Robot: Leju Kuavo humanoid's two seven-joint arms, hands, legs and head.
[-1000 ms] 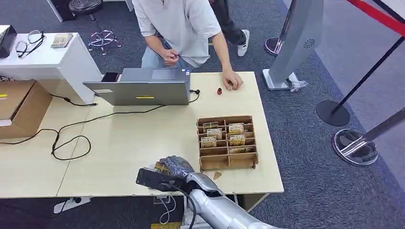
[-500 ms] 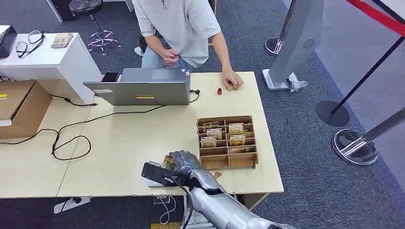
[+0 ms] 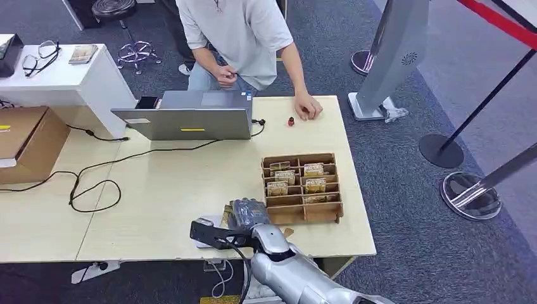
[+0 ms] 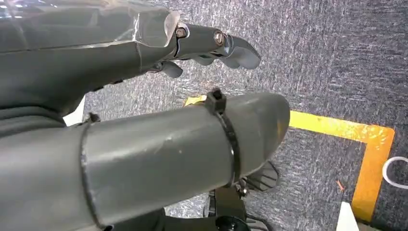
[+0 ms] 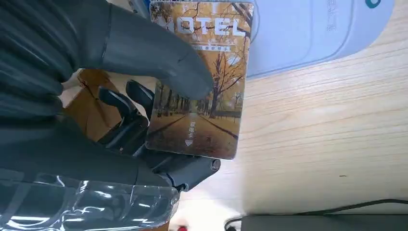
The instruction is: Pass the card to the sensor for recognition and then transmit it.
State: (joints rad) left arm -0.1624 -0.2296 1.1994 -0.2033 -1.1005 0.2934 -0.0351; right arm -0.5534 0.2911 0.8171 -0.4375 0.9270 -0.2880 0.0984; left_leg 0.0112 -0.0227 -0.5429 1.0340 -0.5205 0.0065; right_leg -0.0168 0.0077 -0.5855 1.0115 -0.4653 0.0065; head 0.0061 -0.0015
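Note:
My right hand [image 3: 246,213] hovers low over the table's front edge, just left of the wooden card box [image 3: 301,187]. It pinches a hotel card [image 5: 204,91], printed with an autumn avenue, between thumb and fingers. The card [image 3: 225,213] shows as a thin orange edge beside the hand. The card hangs just past the rim of the white, rounded sensor [image 5: 308,33], which lies flat on the table. The sensor [image 3: 204,222] is partly hidden by my wrist. My left hand [image 4: 211,43] hangs over the carpet, its fingers apart and holding nothing.
The card box holds several more cards in its slots. A grey laptop [image 3: 190,117] stands at the table's far side, with black cables [image 3: 95,183] trailing left. A person leans over the far edge, one hand [image 3: 308,107] resting on the table near a small red object [image 3: 291,121].
My right hand has shifted right and a little farther onto the table with the card, closer to the card box. More of the white sensor now shows to its left.

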